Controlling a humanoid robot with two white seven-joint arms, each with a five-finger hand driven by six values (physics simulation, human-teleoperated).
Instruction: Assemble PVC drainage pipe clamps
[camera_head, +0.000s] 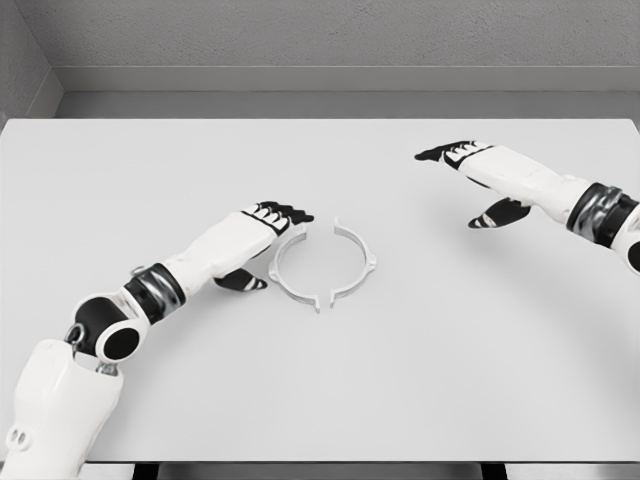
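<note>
Two white half-ring clamp pieces lie on the table near its middle, facing each other as a nearly closed circle. The left clamp half (288, 272) sits just right of my left hand (268, 240), whose dark fingertips (286, 213) reach over its upper end while the thumb lies below; the fingers are spread and hold nothing. The right clamp half (358, 262) lies free, with small gaps to the other half at top and bottom. My right hand (478, 180) hovers far to the right, fingers extended, palm down, holding nothing.
The white table (320, 400) fills the view, with its far edge near a grey wall and its front edge at the bottom. Nothing else lies on it.
</note>
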